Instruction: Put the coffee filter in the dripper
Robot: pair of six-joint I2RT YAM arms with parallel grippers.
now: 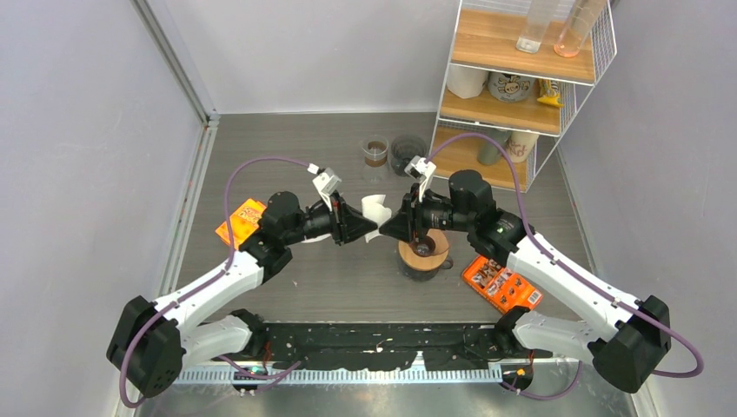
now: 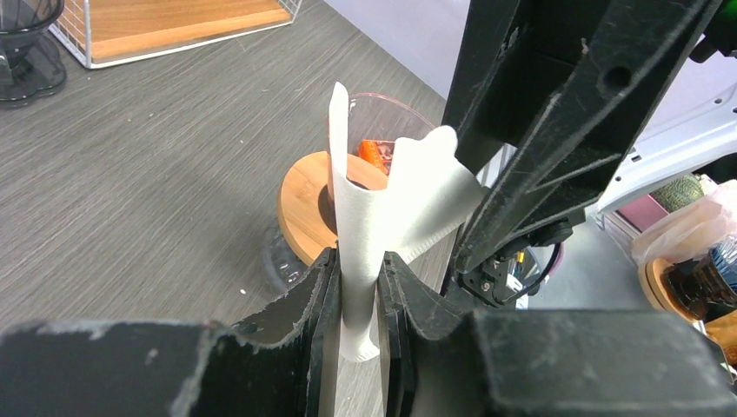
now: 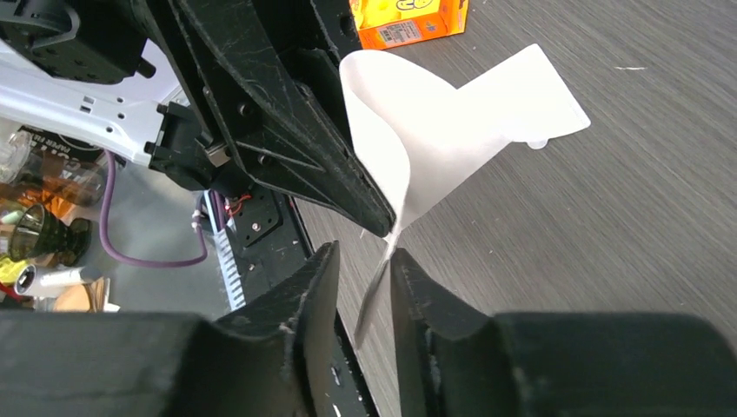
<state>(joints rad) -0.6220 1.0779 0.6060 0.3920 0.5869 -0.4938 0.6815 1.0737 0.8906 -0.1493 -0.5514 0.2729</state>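
Observation:
The white paper coffee filter is held in the air between the two arms. My left gripper is shut on its folded lower end; in the left wrist view the filter rises out of the shut jaws and fans open. My right gripper faces it tip to tip. In the right wrist view its jaws stand slightly apart with the filter's thin edge between them, not clamped. The dripper, a glass cone in a wooden collar, stands just below and right of the filter.
An orange box lies left of the left arm, and an orange packet right of the dripper. A plastic cup and a dark glass dripper stand behind. A wire shelf rack fills the back right.

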